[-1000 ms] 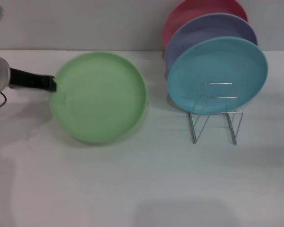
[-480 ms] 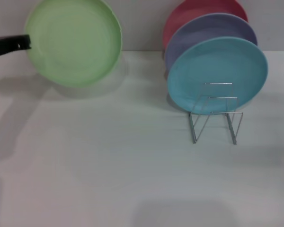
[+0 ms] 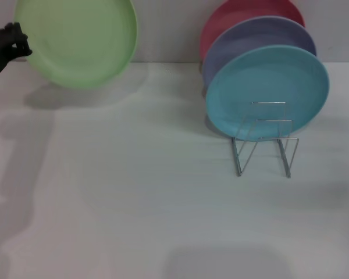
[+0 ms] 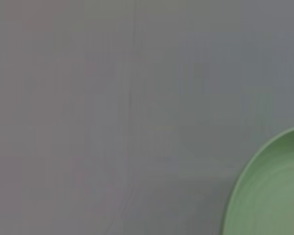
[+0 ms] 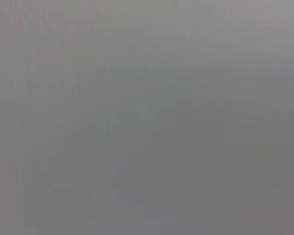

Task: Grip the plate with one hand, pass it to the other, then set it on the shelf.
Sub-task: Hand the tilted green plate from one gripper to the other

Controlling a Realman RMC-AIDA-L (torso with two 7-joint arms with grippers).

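The light green plate (image 3: 77,42) hangs in the air at the upper left of the head view, tilted nearly upright against the grey wall. My left gripper (image 3: 22,47) is shut on its left rim, black fingers at the frame's left edge. Part of the same plate (image 4: 272,191) fills a corner of the left wrist view. The silver wire shelf (image 3: 264,139) stands on the table at the right, its two front loops bare. My right gripper is out of view, and the right wrist view shows only flat grey.
On the rack's back slots lean a turquoise plate (image 3: 267,92), a lavender plate (image 3: 262,36) and a red plate (image 3: 244,14). The white table (image 3: 151,197) spreads between the lifted plate and the rack.
The left gripper has raised the green plate off the table, up and to the left, and tipped it more upright. The rack and its plates have not moved.
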